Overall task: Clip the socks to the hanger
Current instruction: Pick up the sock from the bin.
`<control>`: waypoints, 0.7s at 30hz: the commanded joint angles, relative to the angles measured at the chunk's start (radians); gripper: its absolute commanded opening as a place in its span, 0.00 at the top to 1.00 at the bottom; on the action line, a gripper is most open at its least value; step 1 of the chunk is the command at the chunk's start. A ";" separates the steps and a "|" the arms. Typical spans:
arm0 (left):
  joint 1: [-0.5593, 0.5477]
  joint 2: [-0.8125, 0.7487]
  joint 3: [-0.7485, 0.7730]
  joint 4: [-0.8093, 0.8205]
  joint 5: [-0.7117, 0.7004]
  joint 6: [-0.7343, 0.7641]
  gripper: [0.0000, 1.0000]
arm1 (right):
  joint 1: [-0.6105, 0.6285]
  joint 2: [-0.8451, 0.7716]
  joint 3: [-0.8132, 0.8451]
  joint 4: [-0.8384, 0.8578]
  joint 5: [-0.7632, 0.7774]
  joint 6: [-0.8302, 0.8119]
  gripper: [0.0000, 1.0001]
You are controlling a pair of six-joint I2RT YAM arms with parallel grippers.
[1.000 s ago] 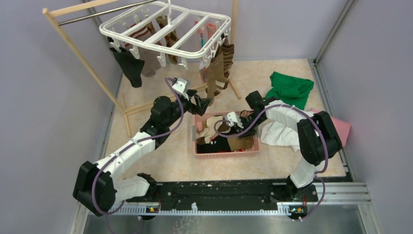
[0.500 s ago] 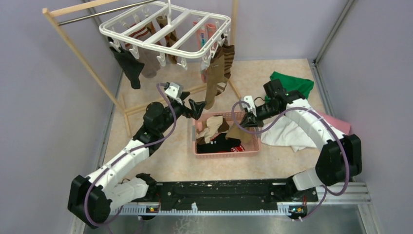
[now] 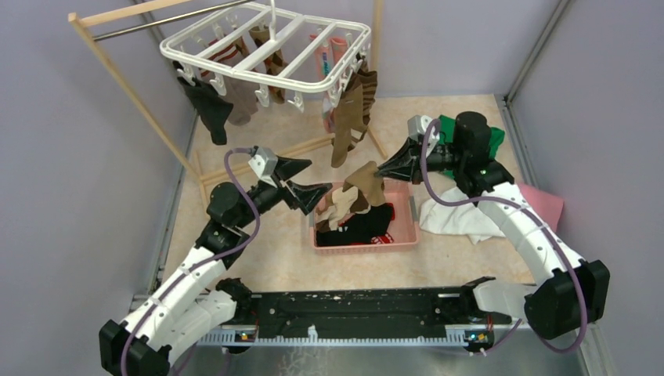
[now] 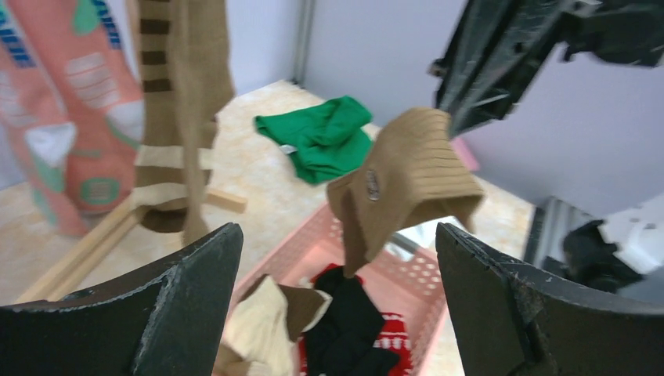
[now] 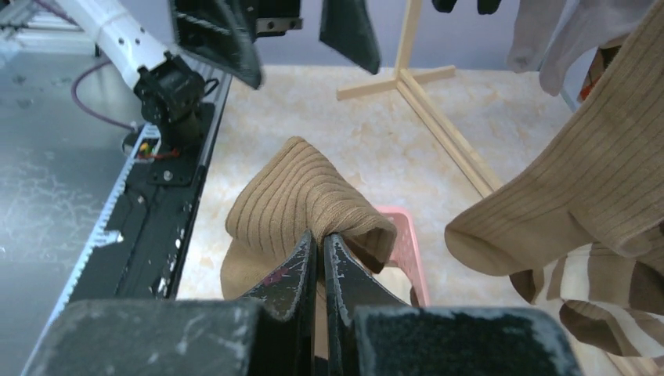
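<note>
Above the pink basket (image 3: 364,244), the right claw (image 3: 381,170) is clenching a fold of a tan ribbed sock (image 3: 362,182), and the rest of the sock is drooping free towards the heap of socks below. The left claw (image 3: 319,175) is standing released, jaws spread wide and facing the sock from just beside it, gripping nothing. The hanger (image 3: 244,71) is hanging from the wooden rack (image 3: 129,91) well up and back, with several socks clipped on already. The chief risk is the narrow pinch: the hold is taking only a fold, so a quick swing or a badly timed handover is likely to drop the sock back into the basket. A second risk is the striped sock (image 3: 344,125) dangling between the claws and the frame, which could snag on the way up. The hanger is hanging freely, so pushing at a clip may simply shove it away. Open room is lying over the bare bench (image 3: 266,243) to the left; clips along the near rim are appearing unoccupied.
</note>
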 commanded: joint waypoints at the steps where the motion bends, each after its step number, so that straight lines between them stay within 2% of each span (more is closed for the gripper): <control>1: 0.004 -0.043 -0.045 0.090 0.121 -0.188 0.02 | -0.003 -0.029 -0.063 0.407 0.027 0.380 1.00; 3: 0.003 -0.065 -0.091 0.170 0.101 -0.317 0.02 | 0.000 -0.037 -0.081 0.442 0.043 0.386 1.00; 6: 0.003 -0.095 -0.150 0.264 0.012 -0.498 0.02 | 0.010 -0.046 -0.098 0.381 0.068 0.309 1.00; 11: 0.004 -0.122 -0.193 0.249 -0.089 -0.617 0.02 | 0.029 -0.056 -0.110 0.276 0.099 0.161 1.00; 14: 0.003 -0.093 -0.213 0.268 -0.115 -0.792 0.02 | 0.058 -0.068 -0.129 0.314 0.168 0.130 1.00; 18: 0.004 -0.032 -0.257 0.338 -0.125 -1.086 0.02 | 0.083 -0.054 -0.142 0.419 0.205 0.177 1.00; 21: 0.002 -0.002 -0.273 0.371 -0.132 -1.212 0.02 | 0.097 -0.040 -0.145 0.452 0.223 0.187 1.00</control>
